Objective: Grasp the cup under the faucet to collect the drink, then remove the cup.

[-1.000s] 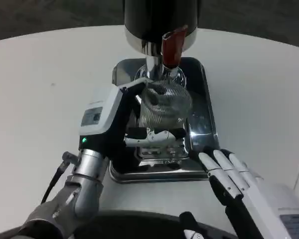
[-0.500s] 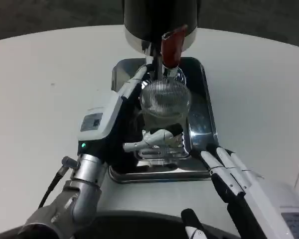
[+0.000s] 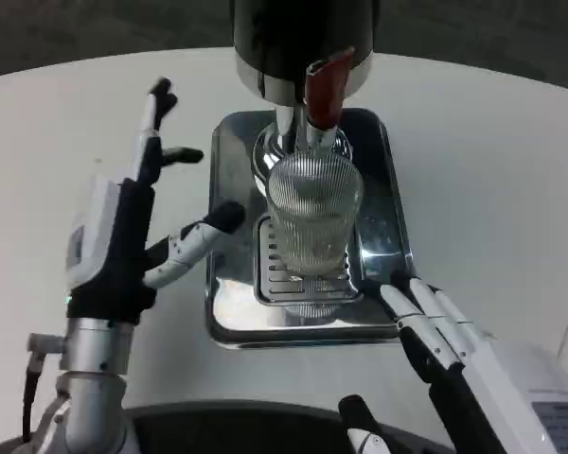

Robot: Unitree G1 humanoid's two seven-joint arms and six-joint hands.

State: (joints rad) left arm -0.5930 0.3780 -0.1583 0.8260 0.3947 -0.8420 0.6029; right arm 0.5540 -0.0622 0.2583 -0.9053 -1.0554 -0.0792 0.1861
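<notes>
Ribbed clear glass cup point(image 3: 314, 213) is stood on the steel drip tray point(image 3: 229, 312) directly under the faucet's red lever point(image 3: 324, 87), placed to catch drink. Left hand point(image 3: 137, 232) is spread beside it, holding nothing; right hand point(image 3: 435, 336) is held open above the white desk point(image 3: 492, 170).

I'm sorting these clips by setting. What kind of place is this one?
Probably a drink station set up on a tabletop: a black dispenser with a red tap lever, a ribbed glass cup under it, standing on a metal drip tray on a white table.
</notes>
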